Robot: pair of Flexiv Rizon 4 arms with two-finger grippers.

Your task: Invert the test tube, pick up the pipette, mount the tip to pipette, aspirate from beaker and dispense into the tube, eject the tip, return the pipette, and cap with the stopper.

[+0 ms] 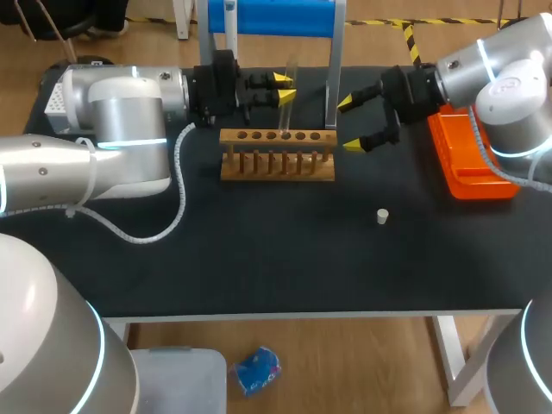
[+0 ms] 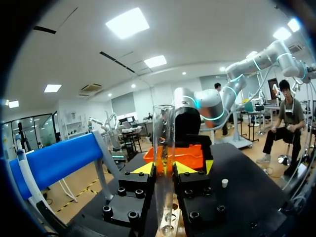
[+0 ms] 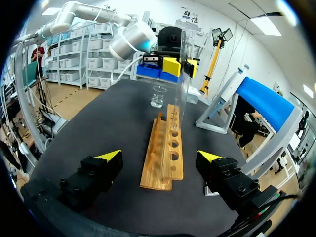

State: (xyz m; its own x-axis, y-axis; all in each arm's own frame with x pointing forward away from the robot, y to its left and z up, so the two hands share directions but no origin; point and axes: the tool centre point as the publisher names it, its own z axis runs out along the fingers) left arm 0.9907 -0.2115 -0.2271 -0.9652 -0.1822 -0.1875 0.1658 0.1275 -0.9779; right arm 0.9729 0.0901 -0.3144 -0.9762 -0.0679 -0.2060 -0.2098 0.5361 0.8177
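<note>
The left claw (image 1: 285, 87) is clenched on the test tube (image 1: 291, 67), holding it upright just above the wooden rack (image 1: 276, 157) on the dark surface (image 1: 259, 250). The right claw (image 1: 348, 125) hangs released near the rack's right end. The glass looks slick and only two tips pinch it — if it comes down off-centre from a hole, it could strike the rack top, then slip or crack.

Bright, even light from ceiling panels (image 2: 127, 22), blown out white. Only faint, soft shadows on dark desk (image 1: 259, 259). Glints running along glass tube (image 2: 164, 148).
</note>
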